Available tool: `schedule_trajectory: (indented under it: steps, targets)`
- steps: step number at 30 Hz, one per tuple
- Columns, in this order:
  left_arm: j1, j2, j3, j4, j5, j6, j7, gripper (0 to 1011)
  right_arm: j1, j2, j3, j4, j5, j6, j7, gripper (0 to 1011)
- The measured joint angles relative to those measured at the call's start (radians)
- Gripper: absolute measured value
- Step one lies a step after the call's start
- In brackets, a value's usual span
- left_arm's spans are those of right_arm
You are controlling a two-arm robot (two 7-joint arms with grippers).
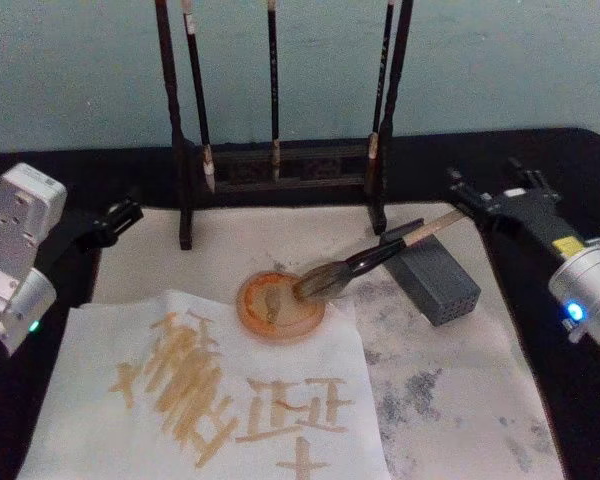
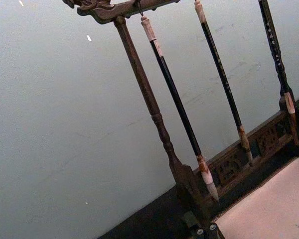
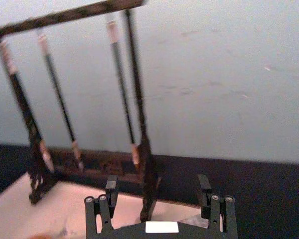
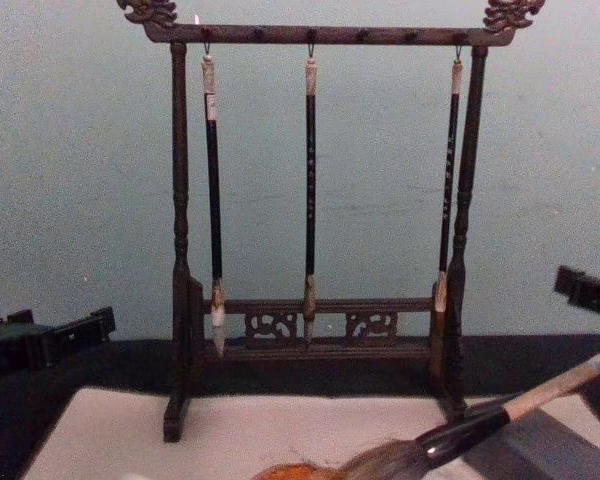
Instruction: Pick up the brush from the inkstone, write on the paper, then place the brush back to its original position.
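Note:
The brush [image 1: 380, 255] lies slanted, its bushy tip in the round orange inkstone [image 1: 270, 320] and its black section propped on a grey block [image 1: 435, 282]. Its pale handle end points back right. My right gripper [image 1: 492, 187] hovers open just beyond that handle end, holding nothing; the right wrist view shows its fingers [image 3: 111, 191] spread apart. The paper [image 1: 460, 400], a wide off-white sheet, spreads under the inkstone and block. From the chest view the brush [image 4: 480, 425] crosses the bottom right. My left gripper [image 1: 115, 220] is parked at the paper's left edge.
A dark wooden rack [image 1: 280, 160] with three slim black brushes hanging stands at the back of the paper. A whiter sheet [image 1: 210, 390] with orange-brown strokes lies at the front left. Grey smudges mark the paper to the right. The table around is black.

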Motion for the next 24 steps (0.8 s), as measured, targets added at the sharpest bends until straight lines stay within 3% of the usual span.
schedule_trajectory:
  steps: [2, 3, 4, 9, 13, 24]
  targets:
    - [0.0, 0.0, 0.0, 0.0, 0.0, 0.0, 0.0, 1000, 0.007, 0.001, -0.021, 0.003, -0.073, -0.012, 0.001, 1008]
    - [0.0, 0.0, 0.0, 0.0, 0.0, 0.0, 0.0, 1002, 0.007, 0.001, -0.021, 0.003, -0.073, -0.012, 0.001, 1008]
    - [0.0, 0.0, 0.0, 0.0, 0.0, 0.0, 0.0, 1000, 0.011, 0.002, -0.035, 0.005, -0.122, -0.022, 0.001, 1008]
    - [0.0, 0.0, 0.0, 0.0, 0.0, 0.0, 0.0, 1000, 0.021, -0.001, -0.062, 0.019, -0.229, -0.035, 0.0, 1008]
    - [0.0, 0.0, 0.0, 0.0, 0.0, 0.0, 0.0, 1002, 0.027, -0.007, -0.063, 0.031, -0.259, -0.038, 0.001, 1006]
    - [0.0, 0.0, 0.0, 0.0, 0.0, 0.0, 0.0, 1002, 0.029, -0.009, -0.058, 0.036, -0.262, -0.042, 0.003, 1008]
